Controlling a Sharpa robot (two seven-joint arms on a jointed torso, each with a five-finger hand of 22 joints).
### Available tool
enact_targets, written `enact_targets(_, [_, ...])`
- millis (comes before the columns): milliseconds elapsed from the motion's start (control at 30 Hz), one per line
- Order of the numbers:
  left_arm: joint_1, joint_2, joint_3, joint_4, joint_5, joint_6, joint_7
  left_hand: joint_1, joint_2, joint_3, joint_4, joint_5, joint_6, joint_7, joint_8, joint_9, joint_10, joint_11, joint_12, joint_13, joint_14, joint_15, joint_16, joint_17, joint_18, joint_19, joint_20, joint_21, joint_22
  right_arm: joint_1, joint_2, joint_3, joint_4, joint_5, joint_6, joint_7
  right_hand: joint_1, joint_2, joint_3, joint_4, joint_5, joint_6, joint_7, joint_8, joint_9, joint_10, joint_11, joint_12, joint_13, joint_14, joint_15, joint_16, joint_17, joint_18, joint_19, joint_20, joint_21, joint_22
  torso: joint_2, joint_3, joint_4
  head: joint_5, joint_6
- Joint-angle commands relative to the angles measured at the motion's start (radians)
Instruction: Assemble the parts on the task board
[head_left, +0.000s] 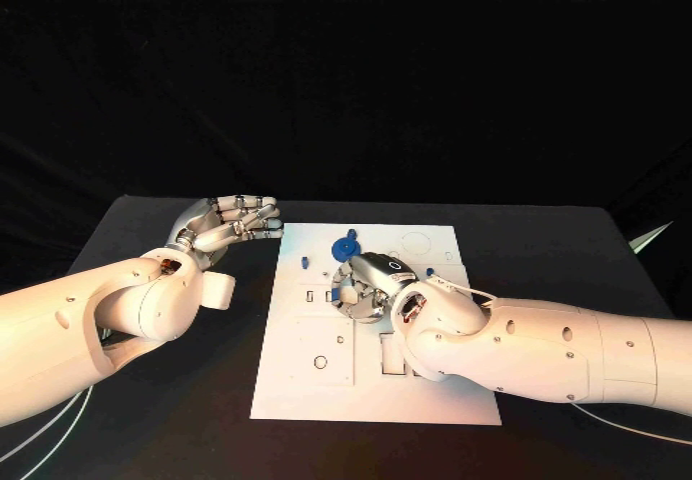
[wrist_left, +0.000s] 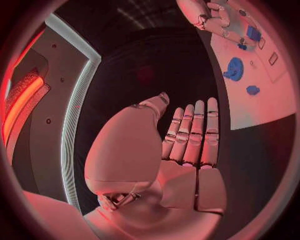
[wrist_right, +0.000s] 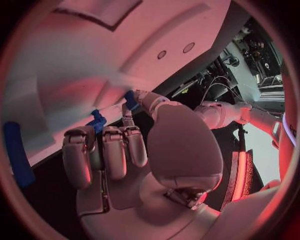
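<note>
The white task board (head_left: 378, 340) lies in the middle of the black worktop (head_left: 173, 400), with small blue parts on its far half. The right hand (head_left: 368, 287) rests over that area, its fingers (wrist_right: 114, 150) curled down toward the board, and a small blue part (wrist_right: 131, 100) is held between thumb and fingertip above the board. A blue gear-like part (head_left: 343, 249) stands just beyond that hand, and another small blue piece (head_left: 307, 259) lies near the board's left edge. The left hand (head_left: 228, 225) hovers just off the board's far left corner, its fingers (wrist_left: 190, 132) together and gently bent, holding nothing. The parts look like light, rigid plastic, probably smooth enough to slip, so each is likely best taken by its outer edges with fingertips and pressed straight down into its socket; the gear would be held by its rim.
</note>
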Motion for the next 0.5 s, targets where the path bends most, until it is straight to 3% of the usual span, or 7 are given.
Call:
enact_targets(33, [0.001, 0.001, 0.001, 0.001, -0.003, 0.016, 0.004, -0.01, -0.001, 0.0, 0.002, -0.004, -0.004, 0.033, -0.004, -0.001, 0.001, 0.003, -0.004, -0.001, -0.003, 0.001, -0.007, 0.001, 0.009, -0.004, -0.001, -0.006, -0.001, -0.001, 0.001, 0.0, 0.0, -0.016, 0.025, -0.005, -0.003, -0.011, -0.006, -0.001, -0.002, -0.014, 0.004, -0.008, -0.003, 0.04, 0.012, -0.009, 0.201, 0.104, 0.008, 0.006, 0.263, -0.007, 0.106, 0.011, 0.005, 0.264, 0.0, 0.0006, 0.0001, 0.001, 0.0])
enact_targets(500, [0.001, 0.002, 0.0, -0.002, -0.003, 0.016, 0.004, -0.01, -0.001, 0.001, 0.001, -0.004, -0.004, 0.032, -0.004, -0.001, 0.001, 0.003, -0.004, -0.001, -0.003, 0.001, -0.007, 0.002, 0.009, -0.007, 0.0, -0.006, -0.002, -0.002, 0.001, 0.0, 0.004, -0.016, 0.002, 0.001, -0.023, -0.028, -0.029, 0.013, -0.002, -0.045, 0.015, -0.028, -0.016, 0.011, 0.023, -0.046, 0.174, 0.104, 0.018, 0.006, 0.263, -0.007, 0.106, 0.022, 0.005, 0.264, 0.0, 0.0007, 0.0004, 0.001, 0.002])
